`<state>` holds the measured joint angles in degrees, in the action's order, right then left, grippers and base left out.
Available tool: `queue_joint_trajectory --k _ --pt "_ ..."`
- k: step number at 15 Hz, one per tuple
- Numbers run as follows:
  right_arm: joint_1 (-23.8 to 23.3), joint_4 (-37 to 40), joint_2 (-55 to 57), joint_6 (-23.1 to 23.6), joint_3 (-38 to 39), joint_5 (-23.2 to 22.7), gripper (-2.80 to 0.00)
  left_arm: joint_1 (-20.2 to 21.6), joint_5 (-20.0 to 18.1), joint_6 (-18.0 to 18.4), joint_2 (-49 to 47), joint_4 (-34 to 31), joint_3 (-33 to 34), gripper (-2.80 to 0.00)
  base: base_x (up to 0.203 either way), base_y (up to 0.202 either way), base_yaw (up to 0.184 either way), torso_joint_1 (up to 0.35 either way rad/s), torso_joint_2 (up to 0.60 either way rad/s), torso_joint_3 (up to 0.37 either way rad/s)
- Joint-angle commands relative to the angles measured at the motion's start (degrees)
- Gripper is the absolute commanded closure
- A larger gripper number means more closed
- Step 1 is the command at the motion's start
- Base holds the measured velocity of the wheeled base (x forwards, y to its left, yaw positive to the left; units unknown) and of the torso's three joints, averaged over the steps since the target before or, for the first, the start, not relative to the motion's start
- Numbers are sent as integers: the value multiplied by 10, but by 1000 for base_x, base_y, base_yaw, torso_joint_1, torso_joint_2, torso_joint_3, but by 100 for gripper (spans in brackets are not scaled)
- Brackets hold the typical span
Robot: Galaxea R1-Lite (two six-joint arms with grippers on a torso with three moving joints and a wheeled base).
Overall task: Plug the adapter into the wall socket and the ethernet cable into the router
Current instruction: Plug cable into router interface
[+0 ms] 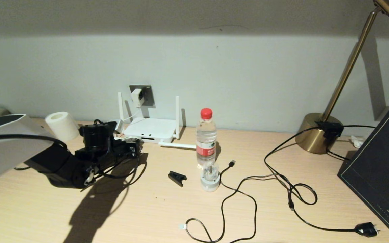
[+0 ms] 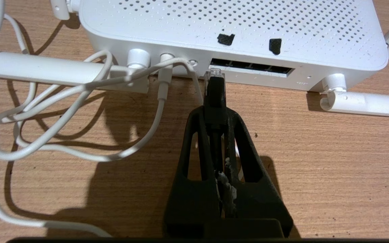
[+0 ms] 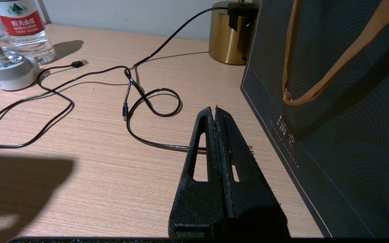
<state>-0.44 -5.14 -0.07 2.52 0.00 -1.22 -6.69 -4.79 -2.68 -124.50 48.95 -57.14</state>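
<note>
The white adapter (image 1: 137, 97) sits in the grey wall socket (image 1: 148, 97), and its white cord (image 2: 79, 89) loops down to the router's near edge. The white router (image 1: 150, 130) (image 2: 231, 27) lies below the socket with two antennas up and two flat on the table. My left gripper (image 1: 136, 148) (image 2: 215, 113) is shut on the ethernet cable's black plug (image 2: 215, 91). The plug's clear tip touches the left end of the dark port row (image 2: 252, 66); how far in it is cannot be told. My right gripper (image 3: 214, 109) hovers shut and empty beside the dark bag.
A water bottle (image 1: 206, 135), a small glass dome on a white base (image 1: 210, 177) and a black clip (image 1: 177, 178) stand mid-table. A thin USB cable (image 1: 238, 192) and the lamp cord (image 1: 366, 229) sprawl to the right. Brass lamp base (image 1: 316, 133), dark bag (image 1: 380, 168), paper roll (image 1: 61, 125).
</note>
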Motion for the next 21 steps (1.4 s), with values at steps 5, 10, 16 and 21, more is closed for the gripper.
queue_joint_trajectory --k 5,10,16,21 --pt "0 0 1 0 19 0 0 0 0 0 -2 2 -4 0 0 0 0 0 0 0" --pt "0 0 1 0 19 0 0 -3 0 0 -3 1 -9 0 0 0 0 0 0 0" --pt "0 0 1 0 19 0 0 -3 0 0 -7 1 -12 0 0 0 0 0 0 0" --pt "0 0 1 0 19 -1 0 -4 0 0 -11 1 -17 0 0 0 0 0 0 0"
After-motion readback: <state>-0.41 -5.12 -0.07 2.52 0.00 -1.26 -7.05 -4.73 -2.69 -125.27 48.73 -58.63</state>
